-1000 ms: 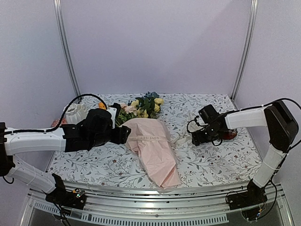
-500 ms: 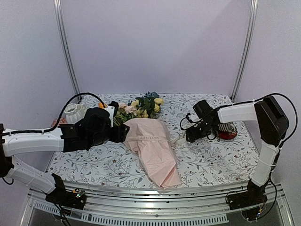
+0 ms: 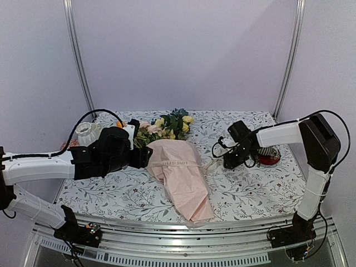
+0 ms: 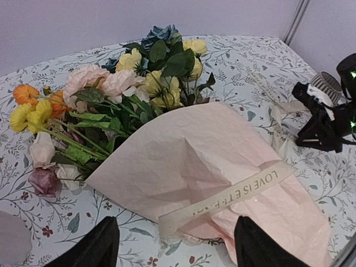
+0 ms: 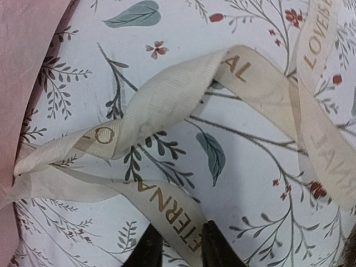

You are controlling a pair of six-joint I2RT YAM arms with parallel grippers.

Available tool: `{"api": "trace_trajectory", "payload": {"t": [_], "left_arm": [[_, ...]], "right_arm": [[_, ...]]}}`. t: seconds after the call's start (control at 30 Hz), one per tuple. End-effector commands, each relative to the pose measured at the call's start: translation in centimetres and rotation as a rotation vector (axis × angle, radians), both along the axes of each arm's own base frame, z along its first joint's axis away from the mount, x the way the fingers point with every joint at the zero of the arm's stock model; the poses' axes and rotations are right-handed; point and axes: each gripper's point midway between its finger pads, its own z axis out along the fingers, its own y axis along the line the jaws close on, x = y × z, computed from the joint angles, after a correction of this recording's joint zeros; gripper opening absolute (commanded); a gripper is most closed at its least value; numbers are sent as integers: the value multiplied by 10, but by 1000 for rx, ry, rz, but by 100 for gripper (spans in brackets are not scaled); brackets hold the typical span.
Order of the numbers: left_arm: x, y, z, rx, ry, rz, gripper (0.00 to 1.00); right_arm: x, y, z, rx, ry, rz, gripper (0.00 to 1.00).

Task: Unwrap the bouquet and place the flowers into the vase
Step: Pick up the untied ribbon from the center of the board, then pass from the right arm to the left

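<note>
Little of the task was done. The bouquet (image 4: 211, 167) lay on its side on the table (image 3: 250, 192), with its pink paper (image 3: 186, 183) and cream ribbon (image 5: 167, 100) both on. The right gripper (image 5: 179, 247) was pinched narrow on 1 loose ribbon tail. The left gripper (image 4: 175, 247) gaped wide beside the wrap, holding nothing. The vase (image 3: 87, 133) stood far left with no flowers (image 4: 128, 83) in it.

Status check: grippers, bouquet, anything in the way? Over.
Left gripper open, beside wrapped end of bouquet. Right gripper pinching ribbon tail on table. Ribbon band on the wrap, flowers inside. Vase behind left arm.
</note>
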Motion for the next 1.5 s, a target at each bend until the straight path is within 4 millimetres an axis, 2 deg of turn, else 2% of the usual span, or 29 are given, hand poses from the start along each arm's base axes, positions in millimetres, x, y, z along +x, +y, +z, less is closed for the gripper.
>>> {"api": "trace_trajectory", "payload": {"t": [0.0,0.1,0.23,0.43,0.57,0.63,0.7,0.83,0.97,1.13,1.37,1.4,1.47], "left_arm": [[0,7,7,-16,-20,20,73],[-2,9,14,-30,-35,18,73],[-4,5,21,-42,-45,-16,73],[-15,-24,34,-95,-76,-179,78],[-25,-46,55,-144,-142,-297,87],[-31,-58,66,-177,-180,-359,91],[-36,-70,76,-213,-209,-415,94],[-43,-97,87,-261,-248,-517,97],[-42,-124,91,-261,-260,-568,96],[-37,-150,84,-248,-249,-619,94],[-21,-167,60,-192,-190,-603,88],[-18,-169,58,-180,-183,-591,86],[-13,-170,51,-161,-170,-571,75]], "right_arm": [[-20,7,18,62,0,30,17],[-20,11,48,115,-53,40,5],[-23,25,99,231,-126,83,4],[-38,55,177,426,-209,202,4],[-53,75,214,511,-244,286,3],[-62,84,223,539,-249,327,3],[-67,95,248,584,-288,373,3],[-78,110,268,631,-309,433,3],[-87,119,283,667,-318,477,3],[-96,126,295,686,-338,513,3],[-103,126,309,714,-359,540,3],[-104,126,311,718,-361,546,3],[-106,127,311,722,-359,551,3]]}}
